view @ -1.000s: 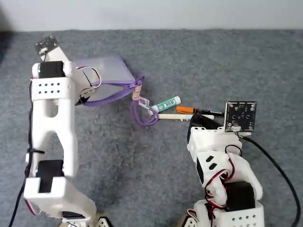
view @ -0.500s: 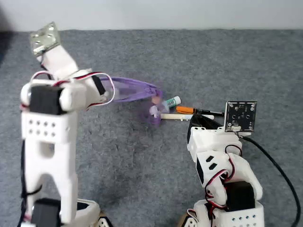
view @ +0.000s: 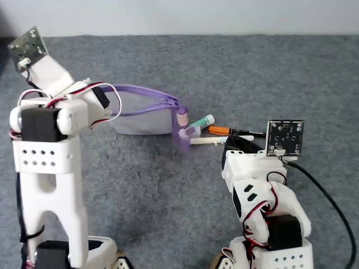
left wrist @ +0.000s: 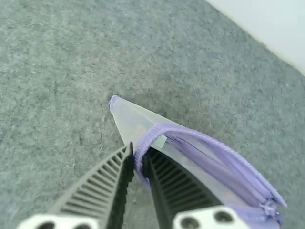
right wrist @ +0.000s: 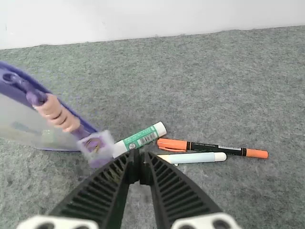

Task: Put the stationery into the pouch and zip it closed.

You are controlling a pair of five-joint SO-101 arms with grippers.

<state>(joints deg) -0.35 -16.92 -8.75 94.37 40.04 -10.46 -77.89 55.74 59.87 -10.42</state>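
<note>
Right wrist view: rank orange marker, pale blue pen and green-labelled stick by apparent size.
1. orange marker, longest.
2 and 3. pale blue pen and green-labelled stick look alike: pen longer, stick thicker.

White arms (view: 47, 168), black servos (view: 33, 124); ribbed black left tool (left wrist: 137, 155), right tool (right wrist: 139, 160).

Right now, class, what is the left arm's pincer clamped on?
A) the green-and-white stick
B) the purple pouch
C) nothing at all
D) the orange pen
B: in the left wrist view the left pincer is shut on the zipper edge of the pouch, while the orange pen and the green-and-white stick lie loose on the table.
</note>
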